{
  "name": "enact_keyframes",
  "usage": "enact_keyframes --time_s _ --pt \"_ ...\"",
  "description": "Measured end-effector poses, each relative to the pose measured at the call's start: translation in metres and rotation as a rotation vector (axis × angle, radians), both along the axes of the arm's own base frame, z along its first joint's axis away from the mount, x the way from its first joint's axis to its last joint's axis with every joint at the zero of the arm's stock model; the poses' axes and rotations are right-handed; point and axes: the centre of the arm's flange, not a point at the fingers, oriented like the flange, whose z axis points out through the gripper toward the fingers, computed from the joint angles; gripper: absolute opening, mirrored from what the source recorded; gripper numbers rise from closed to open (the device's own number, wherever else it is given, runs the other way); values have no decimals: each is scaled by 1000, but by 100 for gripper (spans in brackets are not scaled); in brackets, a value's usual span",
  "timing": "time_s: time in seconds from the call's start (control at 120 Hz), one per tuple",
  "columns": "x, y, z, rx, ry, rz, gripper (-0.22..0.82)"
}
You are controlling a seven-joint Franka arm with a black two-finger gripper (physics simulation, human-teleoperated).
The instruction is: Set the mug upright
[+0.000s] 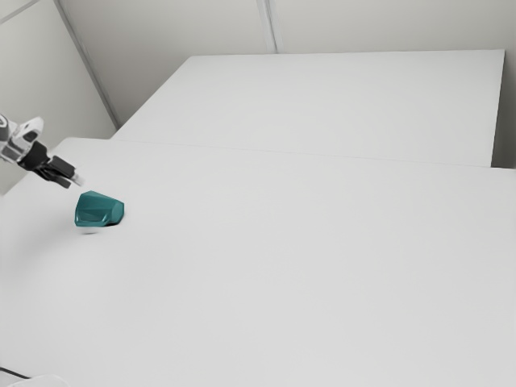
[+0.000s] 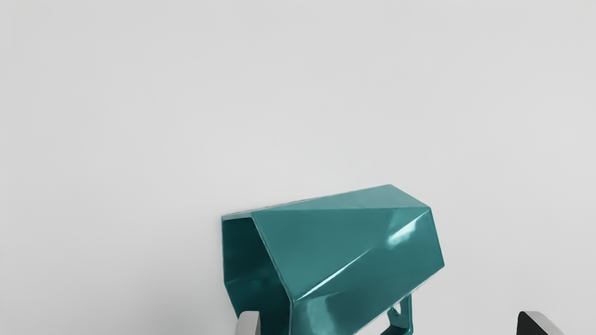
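From the ext. view's left: my gripper [image 1: 72, 182], open w/ fingers wide apart, hangs near the mug [image 1: 99, 210]. Mug's next, on its side on the table [image 1: 306, 266], toward the table's far corner at ext. view's left.

Teal mug [image 1: 98, 209] lying on its side on the table [image 1: 282, 266], not upright.
It is glossy and faceted, with flat angular planes, a dark hollow mouth [image 2: 251, 260] at one end and an angular handle [image 2: 407, 314] of the same teal, partly in sight; it lies toward the table's end at the exterior view's left, narrowing toward that view's right.
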Motion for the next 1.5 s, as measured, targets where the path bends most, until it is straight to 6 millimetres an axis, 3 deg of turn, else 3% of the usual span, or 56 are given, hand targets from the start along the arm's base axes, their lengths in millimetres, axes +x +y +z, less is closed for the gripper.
enact_keyframes --time_s 0.15,0.25,0.4,0.517,0.692,1.217,1.5 --pt "0 30 -24 -25 -44 -14 60" --pt "-1 39 -39 -39 -58 -26 60" --pt "-5 54 -39 -44 -98 -36 60" --pt "-14 60 -51 -113 -118 -35 60" --pt "-19 55 -68 -224 -138 -57 60" --pt "-15 29 -86 -378 -182 -112 60" --pt "-17 20 -95 -417 -162 -119 37"
